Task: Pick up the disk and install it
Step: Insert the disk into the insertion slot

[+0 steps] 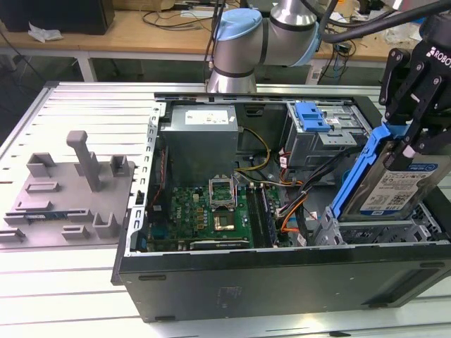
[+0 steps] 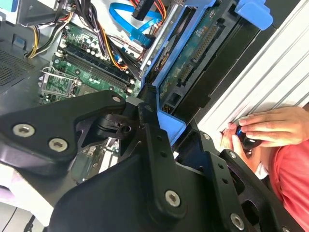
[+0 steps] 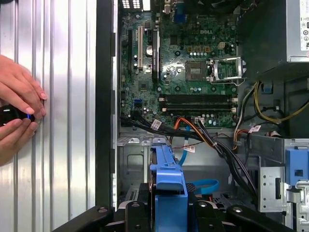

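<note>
The exterior view looks down obliquely on the open computer case [image 1: 282, 289] from medium range. Both wrist views look past the gripper [image 3: 169, 210] into it at close range. All three share the motherboard [image 1: 204, 211].

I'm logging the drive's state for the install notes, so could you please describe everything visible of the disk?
The disk is a flat silver metal drive with a white-and-blue label, framed by a bright blue plastic bracket. The gripper is shut on its upper edge, holding it steeply tilted, its lower end at the metal cage inside the open computer case.
</note>
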You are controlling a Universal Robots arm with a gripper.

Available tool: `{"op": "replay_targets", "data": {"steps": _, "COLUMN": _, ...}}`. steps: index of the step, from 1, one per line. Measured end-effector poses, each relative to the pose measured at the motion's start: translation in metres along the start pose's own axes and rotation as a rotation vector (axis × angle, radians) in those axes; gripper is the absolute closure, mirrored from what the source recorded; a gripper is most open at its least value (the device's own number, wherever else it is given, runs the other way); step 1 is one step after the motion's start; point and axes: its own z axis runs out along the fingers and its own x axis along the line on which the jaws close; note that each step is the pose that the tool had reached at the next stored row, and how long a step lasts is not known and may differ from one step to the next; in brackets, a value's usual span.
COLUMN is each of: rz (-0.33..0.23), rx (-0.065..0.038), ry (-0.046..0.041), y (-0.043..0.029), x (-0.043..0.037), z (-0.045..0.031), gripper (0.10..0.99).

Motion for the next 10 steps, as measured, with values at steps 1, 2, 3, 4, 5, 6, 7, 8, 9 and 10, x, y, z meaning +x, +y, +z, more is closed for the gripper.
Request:
{"op": "replay_targets", "data": {"steps": 1, "rz": 0.0, "rx": 0.0, "ry": 0.0001, "y": 0.0, "x": 0.0001, "z": 0.0013, "gripper": 0.722}}
{"op": "replay_targets", "data": {"steps": 2, "rz": 0.0, "rx": 0.0, "ry": 0.0, "y": -0.0001, "x": 0.0002, "z": 0.0022, "gripper": 0.722}}
{"op": "replay_targets", "data": {"steps": 3, "rz": 0.0, "rx": 0.0, "ry": 0.0001, "y": -0.0001, "x": 0.0003, "z": 0.0031, "gripper": 0.722}}
{"op": "replay_targets", "data": {"steps": 4, "rz": 0.0, "rx": 0.0, "ry": 0.0001, "y": -0.0001, "x": 0.0004, "z": 0.0041, "gripper": 0.722}}
{"op": "replay_targets", "data": {"steps": 5, "rz": 0.0, "rx": 0.0, "ry": 0.0, "y": -0.0002, "x": 0.0006, "z": 0.0052, "gripper": 0.722}}
{"op": "replay_targets", "data": {"steps": 6, "rz": 0.0, "rx": 0.0, "ry": 0.0, "y": -0.0002, "x": 0.0007, "z": 0.0061, "gripper": 0.722}}
{"op": "replay_targets", "data": {"steps": 7, "rz": 0.0, "rx": 0.0, "ry": 0.0, "y": -0.0003, "x": 0.0008, "z": 0.0071, "gripper": 0.722}}
{"op": "replay_targets", "data": {"steps": 8, "rz": 0.0, "rx": 0.0, "ry": -0.0001, "y": -0.0003, "x": 0.0009, "z": 0.0079, "gripper": 0.722}}
{"op": "replay_targets", "data": {"steps": 9, "rz": 0.0, "rx": 0.0, "ry": 0.0, "y": -0.0003, "x": 0.001, "z": 0.009, "gripper": 0.722}}
{"op": "replay_targets", "data": {"steps": 10, "rz": 0.0, "rx": 0.0, "ry": 0.0001, "y": -0.0004, "x": 0.0011, "z": 0.0101, "gripper": 0.722}}
